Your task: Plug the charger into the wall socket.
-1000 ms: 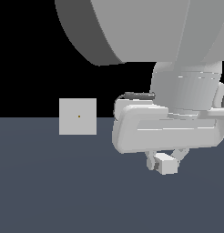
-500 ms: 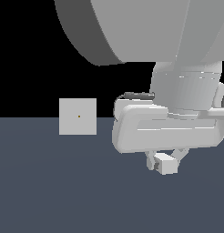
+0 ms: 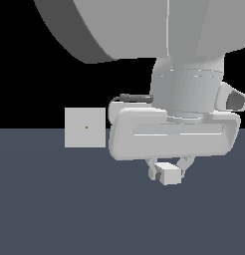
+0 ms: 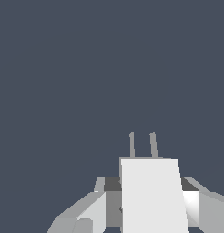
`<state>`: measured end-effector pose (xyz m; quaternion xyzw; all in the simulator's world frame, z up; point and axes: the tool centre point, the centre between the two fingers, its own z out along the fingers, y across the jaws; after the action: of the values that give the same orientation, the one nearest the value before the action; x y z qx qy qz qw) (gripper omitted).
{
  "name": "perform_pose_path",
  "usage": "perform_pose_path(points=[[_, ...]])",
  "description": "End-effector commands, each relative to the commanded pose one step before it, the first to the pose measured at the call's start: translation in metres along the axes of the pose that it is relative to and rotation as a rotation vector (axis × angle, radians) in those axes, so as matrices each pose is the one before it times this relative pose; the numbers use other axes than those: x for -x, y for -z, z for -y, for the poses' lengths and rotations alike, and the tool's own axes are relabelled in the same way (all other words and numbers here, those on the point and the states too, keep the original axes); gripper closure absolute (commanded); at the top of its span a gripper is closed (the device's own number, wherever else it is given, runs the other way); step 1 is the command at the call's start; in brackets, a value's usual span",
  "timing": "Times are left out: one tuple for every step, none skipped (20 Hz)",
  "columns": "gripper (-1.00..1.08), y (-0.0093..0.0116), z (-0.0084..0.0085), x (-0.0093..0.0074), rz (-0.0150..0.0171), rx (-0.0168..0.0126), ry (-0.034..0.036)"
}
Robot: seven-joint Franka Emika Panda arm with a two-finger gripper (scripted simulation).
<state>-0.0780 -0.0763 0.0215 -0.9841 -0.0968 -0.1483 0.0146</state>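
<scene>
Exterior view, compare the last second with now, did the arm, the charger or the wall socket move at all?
The arm and the charger moved left and slightly up; the wall socket didn't move. The gripper stays shut on the charger, held off the floor, and the wall socket stands as before toward the exterior view's left, apart from the charger. In the wrist view the charger's two prongs point ahead over bare floor, with the socket out of sight.

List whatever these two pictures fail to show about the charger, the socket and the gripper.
- Charger prongs: hidden in the exterior view behind the block; only the wrist view shows them.
- Wall socket: outside the wrist view entirely; in the exterior view its holes are too small, only an orange dot shows.
- Gripper: the fingers are partly hidden behind the charger in the exterior view and cut off by the frame edge in the wrist view.
- Gap between charger and socket: depth unreadable.
</scene>
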Motion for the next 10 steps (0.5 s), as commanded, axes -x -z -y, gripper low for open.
perform_pose_path(points=[[1.08,0.00387,0.01015,-0.00387,-0.00121,0.00265,-0.00959],[1.08,0.00171,0.00443,-0.00162,-0.00027,0.00131,-0.00477],[1.08,0.00179,0.00464,-0.00171,-0.00028,0.00137,-0.005],[1.08,0.00186,0.00483,-0.00179,-0.00028,0.00142,-0.0052],[1.08,0.00192,0.00501,-0.00186,-0.00029,0.00146,-0.00537],[1.08,0.00198,0.00517,-0.00193,-0.00029,0.0015,-0.00553],[1.08,0.00203,0.0053,-0.00199,-0.00028,0.00154,-0.00569],[1.08,0.00207,0.00543,-0.00205,-0.00027,0.00156,-0.00579],[1.08,0.00204,0.00533,-0.00203,-0.00025,0.00155,-0.00571],[1.08,0.00198,0.00519,-0.00198,-0.00023,0.00151,-0.00553]])
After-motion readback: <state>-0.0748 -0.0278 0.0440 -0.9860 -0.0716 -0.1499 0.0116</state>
